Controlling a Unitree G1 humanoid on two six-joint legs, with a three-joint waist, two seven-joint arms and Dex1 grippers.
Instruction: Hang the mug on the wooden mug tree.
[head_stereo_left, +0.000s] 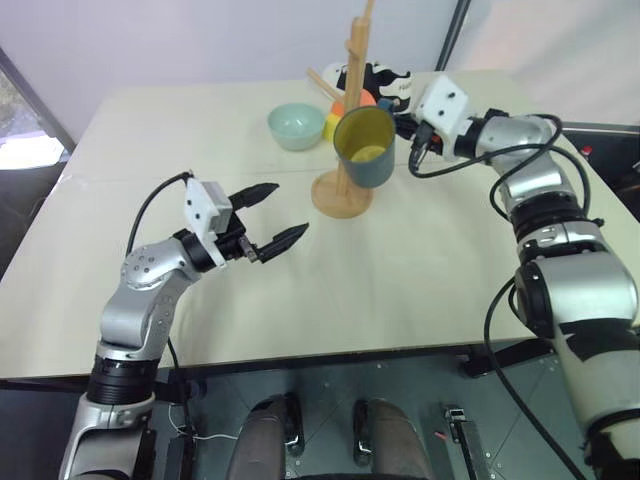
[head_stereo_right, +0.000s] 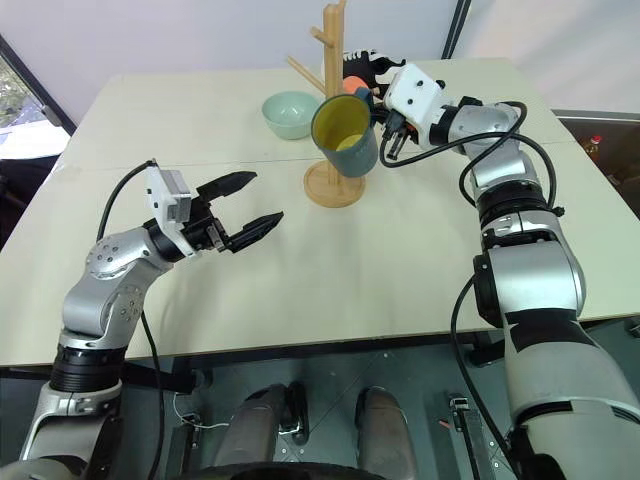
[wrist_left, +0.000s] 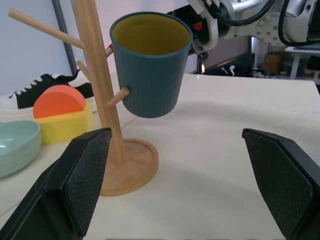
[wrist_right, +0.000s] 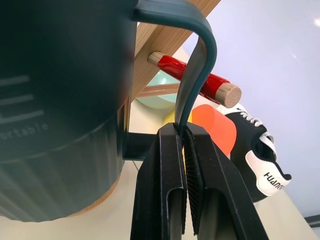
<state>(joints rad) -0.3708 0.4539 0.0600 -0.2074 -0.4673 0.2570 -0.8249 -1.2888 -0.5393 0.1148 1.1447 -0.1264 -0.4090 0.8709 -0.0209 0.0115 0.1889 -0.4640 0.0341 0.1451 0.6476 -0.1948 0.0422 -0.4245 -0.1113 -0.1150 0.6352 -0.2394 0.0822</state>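
The dusty blue-teal mug (head_stereo_left: 365, 148) with a yellow inside hangs upright in the air, right against the pole of the wooden mug tree (head_stereo_left: 352, 90). My right gripper (wrist_right: 185, 132) is shut on the mug's loop handle (wrist_right: 197, 75), reaching in from the right. A red-tipped peg (wrist_right: 200, 80) crosses just behind the handle; I cannot tell whether it passes through the loop. A short lower peg (wrist_left: 119, 96) touches the mug's side. My left gripper (head_stereo_left: 285, 210) is open and holds nothing, well above the table in front and to the left of the tree's round base (head_stereo_left: 342, 195).
A pale mint-green bowl (head_stereo_left: 297, 126) sits left of the tree. Behind the tree lie an orange-and-yellow half-round block (wrist_left: 60, 112) and a black-and-white shoe (wrist_right: 260, 160). The table's front edge (head_stereo_left: 300, 358) runs below my arms.
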